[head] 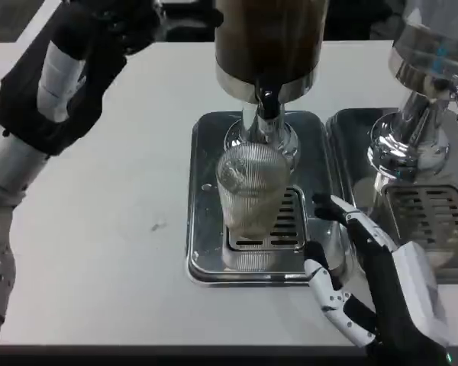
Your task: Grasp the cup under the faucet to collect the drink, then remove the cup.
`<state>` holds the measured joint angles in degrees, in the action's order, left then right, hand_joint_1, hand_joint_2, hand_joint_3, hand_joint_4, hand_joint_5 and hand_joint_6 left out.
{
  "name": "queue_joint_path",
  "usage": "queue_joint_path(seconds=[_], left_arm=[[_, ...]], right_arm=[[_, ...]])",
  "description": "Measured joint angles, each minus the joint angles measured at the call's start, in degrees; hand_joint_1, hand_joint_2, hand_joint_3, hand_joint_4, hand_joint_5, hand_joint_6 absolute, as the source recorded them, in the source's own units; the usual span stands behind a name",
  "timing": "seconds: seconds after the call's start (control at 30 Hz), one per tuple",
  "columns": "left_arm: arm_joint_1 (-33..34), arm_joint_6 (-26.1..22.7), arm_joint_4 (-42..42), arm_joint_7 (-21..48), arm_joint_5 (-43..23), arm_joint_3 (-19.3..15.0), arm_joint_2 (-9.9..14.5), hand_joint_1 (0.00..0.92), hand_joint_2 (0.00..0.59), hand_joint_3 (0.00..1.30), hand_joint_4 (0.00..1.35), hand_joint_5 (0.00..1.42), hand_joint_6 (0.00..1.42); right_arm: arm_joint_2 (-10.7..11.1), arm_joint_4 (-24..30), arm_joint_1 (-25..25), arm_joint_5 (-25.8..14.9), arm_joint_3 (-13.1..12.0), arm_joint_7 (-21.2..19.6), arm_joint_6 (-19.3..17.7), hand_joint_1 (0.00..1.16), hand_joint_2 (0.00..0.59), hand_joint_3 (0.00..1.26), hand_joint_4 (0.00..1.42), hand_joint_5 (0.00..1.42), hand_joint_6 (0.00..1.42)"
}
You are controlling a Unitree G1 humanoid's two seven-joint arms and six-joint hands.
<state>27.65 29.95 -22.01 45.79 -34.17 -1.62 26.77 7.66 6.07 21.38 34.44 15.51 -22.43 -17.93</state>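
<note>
Cup (250, 197) stands upright on the tray (206, 229) grate, directly under the faucet (267, 107). Right hand (366, 282) is nearer, wide open and empty, just right of the cup; left hand (114, 30) is raised well apart, grip unclear

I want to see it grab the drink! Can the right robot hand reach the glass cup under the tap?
Probably yes. The right robot hand is open just beside the ribbed glass cup on the drip tray, with nothing between them.
</note>
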Motion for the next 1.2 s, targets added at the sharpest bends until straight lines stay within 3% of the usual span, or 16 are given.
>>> queue_joint_path(seconds=[0.23, 0.53, 1.2], left_arm=[[1.67, -8.55, 0.75, 6.72, -0.51, -2.12, -1.94, 0.0, 0.062, 0.16, 0.09, 0.18, 0.15], [6.09, -12.51, -4.94, 11.28, 1.39, -2.76, -4.38, 0.0, 0.063, 0.13, 0.05, 0.14, 0.11], [12.8, -10.68, -21.59, 15.6, 8.89, -4.64, -7.31, 0.0, 0.076, 0.14, 0.08, 0.16, 0.11]], right_arm=[[-0.29, -0.33, 0.11, 0.0, -0.1, -0.35, -0.09, 0.38, 0.461, 0.25, 0.28, 0.17, 0.14], [-0.85, -1.47, 0.12, 0.01, 0.03, -1.18, -0.65, 0.38, 0.461, 0.26, 0.28, 0.17, 0.14], [-2.16, -2.27, 0.79, 0.26, 0.65, -3.41, -0.82, 0.38, 0.461, 0.29, 0.29, 0.17, 0.14]])
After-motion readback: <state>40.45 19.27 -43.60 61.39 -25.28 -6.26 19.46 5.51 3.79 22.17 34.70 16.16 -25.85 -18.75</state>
